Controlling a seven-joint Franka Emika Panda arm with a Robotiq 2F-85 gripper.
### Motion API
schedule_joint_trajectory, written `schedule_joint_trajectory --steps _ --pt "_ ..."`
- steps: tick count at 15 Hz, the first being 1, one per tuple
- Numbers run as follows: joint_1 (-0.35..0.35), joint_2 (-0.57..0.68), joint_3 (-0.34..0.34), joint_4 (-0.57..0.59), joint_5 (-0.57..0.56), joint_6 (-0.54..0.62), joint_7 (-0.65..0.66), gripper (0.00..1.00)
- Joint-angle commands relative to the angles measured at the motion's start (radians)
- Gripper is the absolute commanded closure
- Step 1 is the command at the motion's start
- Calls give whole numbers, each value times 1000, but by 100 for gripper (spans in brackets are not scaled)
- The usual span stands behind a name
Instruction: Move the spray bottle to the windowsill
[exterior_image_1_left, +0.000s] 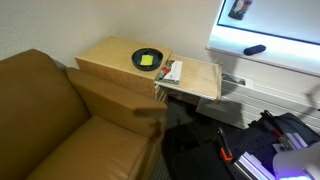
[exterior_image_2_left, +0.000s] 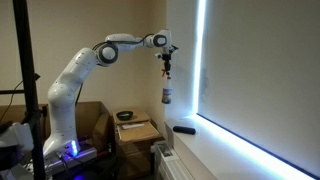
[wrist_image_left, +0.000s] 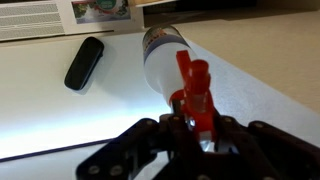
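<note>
below the fingers (wrist_image_left: 145, 137), clamped on its red head, hangs the spray bottle (wrist_image_left: 165, 55). lower it straight onto the windowsill (wrist_image_left: 60, 120).

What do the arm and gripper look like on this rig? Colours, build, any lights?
Arm: glossy white rounded segments with dark bands at the joints; a blue light glows at its base. Gripper: black, with chunky linked fingers. No markings can be made out, but dark cables run along the upper arm.
</note>
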Motion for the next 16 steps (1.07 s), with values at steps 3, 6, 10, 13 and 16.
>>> schedule_joint_trajectory --steps 3,6,10,13,16 --pt "0 0 10 6 7 0 1 94" --pt "-15 93 -34 -36 -40 235 41 94" --pt "-42 276 -66 18 -32 438 147 94" --pt "-57 384 -67 53 -25 512 236 94" --pt "-58 423 -70 90 -35 546 287 94"
